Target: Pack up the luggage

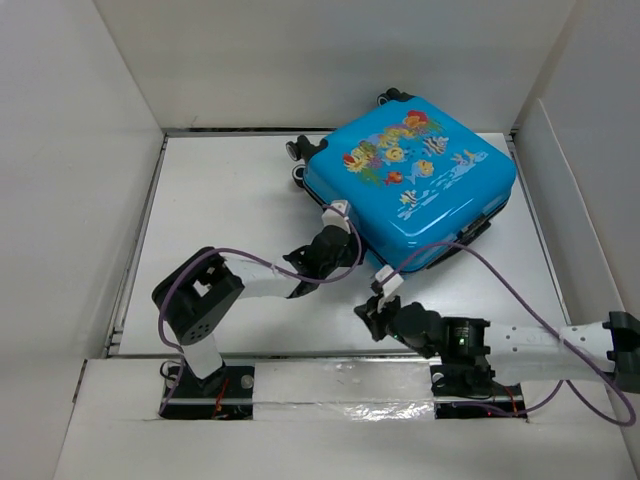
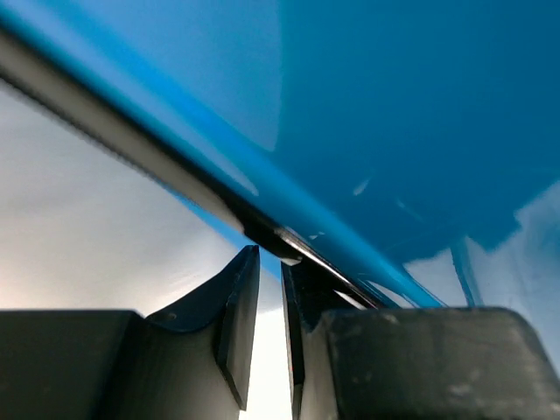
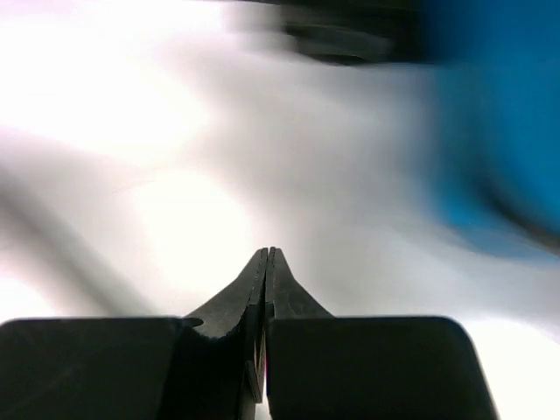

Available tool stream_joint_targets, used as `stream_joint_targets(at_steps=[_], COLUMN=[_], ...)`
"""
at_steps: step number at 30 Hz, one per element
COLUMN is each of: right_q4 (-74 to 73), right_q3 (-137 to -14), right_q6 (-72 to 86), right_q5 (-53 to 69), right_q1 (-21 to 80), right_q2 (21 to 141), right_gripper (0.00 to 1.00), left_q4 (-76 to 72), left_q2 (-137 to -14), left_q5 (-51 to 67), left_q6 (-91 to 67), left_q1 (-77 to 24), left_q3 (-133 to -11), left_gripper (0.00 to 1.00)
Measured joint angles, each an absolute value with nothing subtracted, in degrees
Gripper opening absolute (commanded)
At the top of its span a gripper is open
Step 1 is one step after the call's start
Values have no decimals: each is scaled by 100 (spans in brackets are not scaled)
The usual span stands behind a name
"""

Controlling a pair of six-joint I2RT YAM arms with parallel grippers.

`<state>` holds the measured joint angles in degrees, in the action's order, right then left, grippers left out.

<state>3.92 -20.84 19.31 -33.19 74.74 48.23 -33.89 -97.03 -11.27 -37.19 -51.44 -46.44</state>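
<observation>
The luggage [image 1: 410, 185] lies closed and flat at the far right of the table [image 1: 230, 190], one corner pointing at the arms. Its near-left edge and seam run slantwise, and the left gripper [image 2: 271, 258] sits right on that seam. Its fingers are only a slit apart, and I cannot tell whether they pinch anything. The right gripper [image 3: 267, 254] has its fingers pressed together. It hangs just off the near corner, with the shell to its right.

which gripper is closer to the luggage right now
Left. The left gripper is against the near-left edge of the luggage, right at its dark seam. The right gripper, shut, is over the table just short of the near corner, apart from it.
</observation>
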Motion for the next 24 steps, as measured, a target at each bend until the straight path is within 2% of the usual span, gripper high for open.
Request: stream_joint_targets(at_steps=[3,7,11,14,17,18,20,21,24], right_q4=[576,1041,1551,1555,1490,1441,1164,945,373], right_q3=[-2613,-3063,-3479,-3382,-2810,-2545,-2121,-1979,-1892], right_q6=[1944,1914,1778,1892,2198,2300,2510,2602,2729], right_q5=[-2840,-2886,-3072,-3212,-3389,-3479,-3656,-3769,-3997], right_q1=[7865,7870,7874,7942,7996,7996,7996,7994,7975], right_q2=[5229,5695,6149,5964,5273,4956,4372,4115,3575], right_gripper=[0,0,0,0,0,0,0,0,0], left_q4=[-3310,-3509,-3931,-4204,-4215,-4200,-4187,-4193,-4047], left_q2=[-9931,-10055,-10029,-9762,-9157,-8919,-8514,-8372,-8219], left_q5=[-1011,-604,-5,84,-10,-80,-169,-191,-150], left_q6=[-3645,-3680,-3953,-4123,-4270,-4327,-4475,-4543,-4797], left_q1=[-5343,-5437,-5148,-4681,-4097,-3894,-3489,-3330,-2687], left_q3=[-4974,-5124,-4901,-4381,-3922,-3839,-3830,-3850,-4152], left_gripper=[14,14,16,20,35,46,58,69,77])
